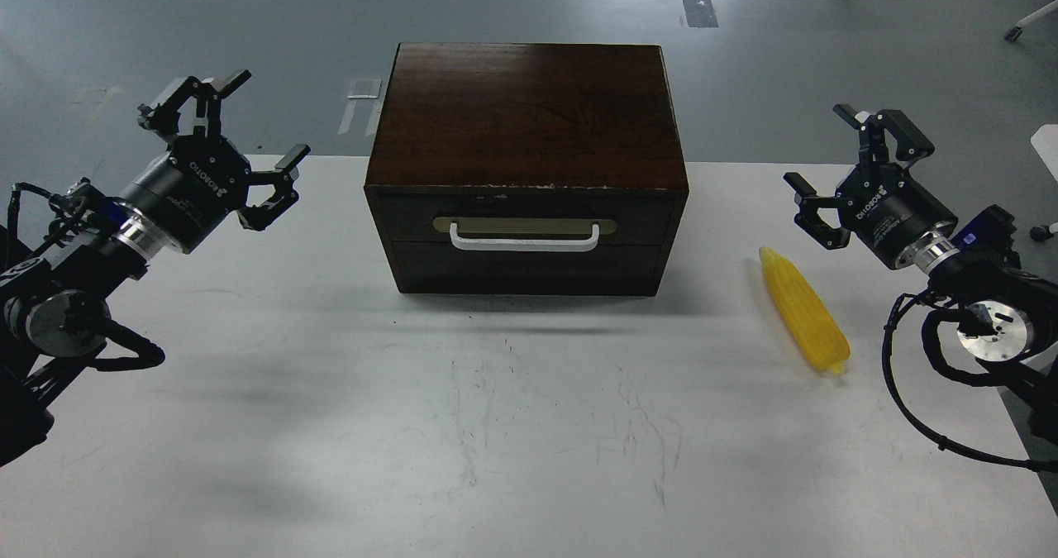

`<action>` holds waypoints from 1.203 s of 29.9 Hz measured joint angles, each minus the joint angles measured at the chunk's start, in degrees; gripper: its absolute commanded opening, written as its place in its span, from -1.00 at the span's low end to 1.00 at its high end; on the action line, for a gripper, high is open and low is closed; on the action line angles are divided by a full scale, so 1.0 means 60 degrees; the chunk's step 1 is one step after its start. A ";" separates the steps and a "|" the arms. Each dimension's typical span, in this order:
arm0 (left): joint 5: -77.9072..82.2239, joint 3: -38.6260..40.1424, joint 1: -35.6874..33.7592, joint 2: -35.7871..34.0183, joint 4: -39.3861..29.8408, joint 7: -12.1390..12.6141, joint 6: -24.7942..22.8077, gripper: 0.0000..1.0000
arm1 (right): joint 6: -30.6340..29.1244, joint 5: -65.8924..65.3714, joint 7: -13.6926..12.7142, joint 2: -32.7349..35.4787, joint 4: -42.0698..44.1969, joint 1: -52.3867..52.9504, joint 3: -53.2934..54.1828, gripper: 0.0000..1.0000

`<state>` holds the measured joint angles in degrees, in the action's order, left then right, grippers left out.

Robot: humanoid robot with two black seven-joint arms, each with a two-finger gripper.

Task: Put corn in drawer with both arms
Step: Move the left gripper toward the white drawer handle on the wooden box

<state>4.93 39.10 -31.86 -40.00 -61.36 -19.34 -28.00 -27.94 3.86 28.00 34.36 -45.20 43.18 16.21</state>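
Observation:
A yellow corn (804,310) cob lies on the white table to the right of the dark brown wooden box (527,112), its tapered end pointing away from me. The drawer (526,219) is closed flush in the box front, with a brass-coloured plate and a white bar handle (524,239). My left gripper (235,140) hovers open to the left of the box, holding nothing. My right gripper (843,161) hovers open just above and right of the corn, also with nothing in it.
The white table (496,426) stretches wide in front of the box, scuffed in the middle. Its back edge runs behind the box and its right edge lies near my right arm. Grey floor with tape marks lies beyond.

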 measured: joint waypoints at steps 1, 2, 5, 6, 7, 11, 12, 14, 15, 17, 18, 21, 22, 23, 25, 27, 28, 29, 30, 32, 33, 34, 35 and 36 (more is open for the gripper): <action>0.0000 0.0000 0.0002 0.0001 0.0001 0.0000 0.0000 0.97 | 0.0000 0.0000 0.0000 0.0000 0.0000 -0.0009 0.0002 1.00; 0.0000 0.0000 0.0004 0.0001 0.0001 0.0000 0.0000 0.97 | -0.0001 0.0000 0.0000 0.0000 0.0001 -0.0014 0.0004 1.00; 0.0000 0.0000 0.0006 0.0002 0.0006 0.0000 0.0000 0.97 | -0.0001 0.0000 0.0000 -0.0008 0.0003 -0.0017 0.0017 1.00; 0.0000 0.0000 0.0007 0.0002 0.0018 0.0000 0.0000 0.97 | -0.0001 -0.0001 0.0000 -0.0014 0.0015 -0.0017 0.0020 1.00; 0.0000 -0.0001 0.0006 0.0001 0.0040 0.0000 0.0000 0.97 | -0.0001 -0.0003 0.0000 -0.0023 0.0036 -0.0018 0.0022 1.00; 0.0000 -0.0021 -0.0108 -0.0049 0.0422 0.0000 0.0000 0.97 | -0.0001 -0.0013 0.0000 -0.0064 0.0089 -0.0019 0.0020 1.00; 0.0001 -0.0037 -0.0199 -0.0065 0.0631 0.0000 0.0000 0.96 | -0.0001 -0.0013 0.0000 -0.0083 0.0092 -0.0019 0.0017 1.00; 0.0000 -0.0068 -0.0400 -0.0109 0.0990 0.0000 0.0000 0.97 | -0.0002 -0.0014 0.0000 -0.0116 0.0090 -0.0020 0.0013 1.00; 0.0000 -0.0083 -0.0484 -0.0144 0.1175 0.0000 0.0000 0.97 | -0.0002 -0.0014 0.0000 -0.0120 0.0088 -0.0019 0.0014 1.00; -0.0001 -0.0090 -0.0573 -0.0189 0.1541 -0.0001 0.0000 0.96 | -0.0001 -0.0022 0.0000 -0.0121 0.0094 -0.0011 0.0017 1.00; -0.0001 -0.0084 -0.0592 -0.0219 0.1761 -0.0001 0.0000 0.97 | -0.0001 -0.0031 0.0000 -0.0122 0.0112 -0.0001 0.0018 1.00; -0.0007 -0.0077 -0.0753 -0.0268 0.2343 0.0048 0.0000 0.97 | 0.0016 -0.0041 0.0000 -0.0075 0.0137 0.0025 0.0021 1.00; 0.0003 -0.0096 -0.0867 -0.0268 0.2474 0.0066 0.0000 0.97 | 0.0020 -0.0041 0.0000 -0.0049 0.0144 0.0032 0.0022 1.00; 0.0038 -0.0112 -0.0965 -0.0262 0.2544 0.0073 0.0000 0.97 | 0.0020 -0.0042 0.0000 -0.0031 0.0146 0.0039 0.0024 1.00; 0.0225 -0.0136 -0.1143 -0.0238 0.2587 0.0075 0.0000 0.97 | 0.0020 -0.0042 0.0000 -0.0022 0.0150 0.0040 0.0025 1.00; 0.0695 -0.0138 -0.1339 -0.0242 0.2470 0.0013 0.0000 0.97 | 0.0024 -0.0043 0.0000 -0.0019 0.0167 0.0049 0.0024 1.00; 0.1058 -0.0131 -0.1458 -0.0260 0.2338 -0.0051 0.0000 0.97 | 0.0028 -0.0043 0.0000 -0.0019 0.0174 0.0058 0.0024 1.00; 0.1432 -0.0117 -0.1575 -0.0287 0.2182 -0.0125 0.0000 0.97 | 0.0034 -0.0043 0.0000 -0.0020 0.0183 0.0071 0.0025 1.00; 0.1729 -0.0106 -0.1677 -0.0326 0.2041 -0.0193 0.0000 0.96 | 0.0037 -0.0043 0.0000 -0.0023 0.0189 0.0079 0.0025 1.00; 0.2570 -0.0093 -0.2039 -0.0466 0.1544 -0.0373 0.0000 0.97 | 0.0041 -0.0043 0.0000 -0.0032 0.0195 0.0088 0.0025 1.00; 0.2984 -0.0086 -0.2243 -0.0516 0.1263 -0.0427 0.0000 0.97 | 0.0040 -0.0043 0.0000 -0.0032 0.0198 0.0096 0.0036 1.00; 0.3589 -0.0082 -0.2520 -0.0559 0.0837 -0.0464 0.0000 0.97 | 0.0041 -0.0043 0.0000 -0.0030 0.0208 0.0096 0.0049 1.00; 0.4188 -0.0076 -0.2786 -0.0573 0.0404 -0.0490 0.0000 0.97 | 0.0040 -0.0043 0.0000 -0.0027 0.0205 0.0098 0.0061 1.00; 0.4646 -0.0072 -0.2981 -0.0575 0.0060 -0.0507 0.0000 0.97 | 0.0038 -0.0044 0.0000 -0.0017 0.0206 0.0098 0.0063 1.00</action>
<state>32.80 38.67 -49.74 -43.45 -61.00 -22.38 -28.00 -27.72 3.60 28.00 34.26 -43.96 43.77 16.59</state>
